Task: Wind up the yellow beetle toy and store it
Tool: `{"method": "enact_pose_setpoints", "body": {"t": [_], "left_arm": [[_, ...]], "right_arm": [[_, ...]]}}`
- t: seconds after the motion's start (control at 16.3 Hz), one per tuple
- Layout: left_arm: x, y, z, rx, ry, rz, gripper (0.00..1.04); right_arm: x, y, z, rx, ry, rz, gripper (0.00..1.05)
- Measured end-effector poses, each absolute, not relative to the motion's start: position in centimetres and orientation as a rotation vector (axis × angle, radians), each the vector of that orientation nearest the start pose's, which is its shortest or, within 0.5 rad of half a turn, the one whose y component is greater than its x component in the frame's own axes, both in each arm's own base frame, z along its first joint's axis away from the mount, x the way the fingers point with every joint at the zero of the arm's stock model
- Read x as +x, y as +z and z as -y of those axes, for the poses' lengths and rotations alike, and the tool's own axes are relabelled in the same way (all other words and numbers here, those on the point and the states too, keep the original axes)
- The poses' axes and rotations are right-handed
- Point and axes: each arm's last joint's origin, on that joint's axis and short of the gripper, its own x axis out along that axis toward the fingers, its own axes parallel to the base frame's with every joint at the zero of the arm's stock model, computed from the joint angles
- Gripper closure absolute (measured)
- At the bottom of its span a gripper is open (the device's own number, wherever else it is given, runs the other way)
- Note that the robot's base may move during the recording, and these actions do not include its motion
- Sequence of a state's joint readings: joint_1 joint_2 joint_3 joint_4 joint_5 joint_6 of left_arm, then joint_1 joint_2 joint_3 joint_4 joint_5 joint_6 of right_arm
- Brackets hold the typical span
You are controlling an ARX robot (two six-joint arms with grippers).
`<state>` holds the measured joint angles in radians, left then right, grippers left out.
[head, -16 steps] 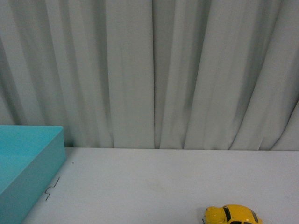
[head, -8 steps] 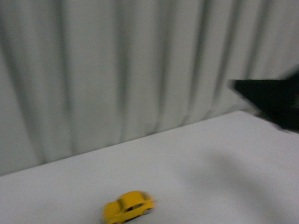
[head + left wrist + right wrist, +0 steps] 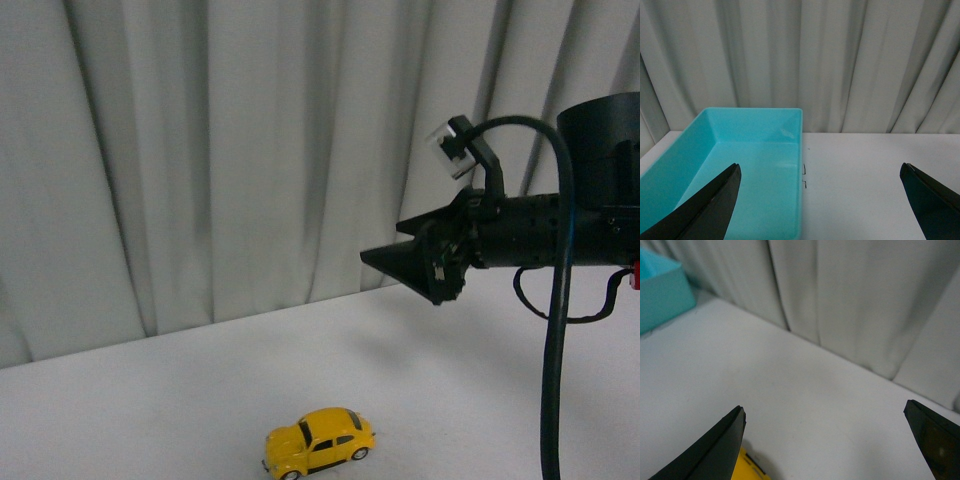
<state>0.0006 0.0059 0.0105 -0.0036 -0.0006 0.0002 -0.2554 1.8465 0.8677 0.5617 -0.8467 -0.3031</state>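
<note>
Right gripper is spread wide and empty. In its wrist view the two dark fingers stand at the lower left and lower right corners with only table and a yellow sliver of the toy between them. Left gripper is likewise released and holds nothing.

A second ago the front view showed the teal bin at its left edge, the yellow beetle toy clipped in the lower right corner, and no arm. Now the view has swung. The bin is out of frame, the toy sits whole at lower centre, and the right arm reaches in from the right edge at mid-height, high above the table. I read this as the approach stage: the right arm is being lined up on the toy, and winding and storing are both not yet begun.

The toy stands on its wheels, untouched, near the bottom edge of the front view. In the right wrist view only a yellow sliver shows, at the bottom edge beside the lower-left finger, so the gripper is probably not centred over it.

The table around the toy is bare on every visible side, leaving free room to descend. The grey curtain closes the far edge. A black cable hangs at the right of the front view, well apart from the toy. In the left wrist view the bin lies at lower left, open and empty.
</note>
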Motion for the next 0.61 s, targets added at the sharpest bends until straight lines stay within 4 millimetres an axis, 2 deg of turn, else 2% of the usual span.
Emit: {"method": "enact_pose_setpoints", "body": {"t": [0.18, 0.49, 0.61], "left_arm": [[9.7, 16.6, 0.0, 0.000, 0.001, 0.001, 0.07], [9.7, 16.6, 0.0, 0.000, 0.001, 0.001, 0.07], [9.7, 16.6, 0.0, 0.000, 0.001, 0.001, 0.07]], "right_arm": [[37.5, 13.7, 6.0, -0.216, 0.832, -0.350, 0.07], [38.6, 10.4, 2.9, -0.416, 1.180, -0.464, 0.07], [38.9, 9.3, 2.0, -0.511, 1.265, -0.476, 0.07]]}}
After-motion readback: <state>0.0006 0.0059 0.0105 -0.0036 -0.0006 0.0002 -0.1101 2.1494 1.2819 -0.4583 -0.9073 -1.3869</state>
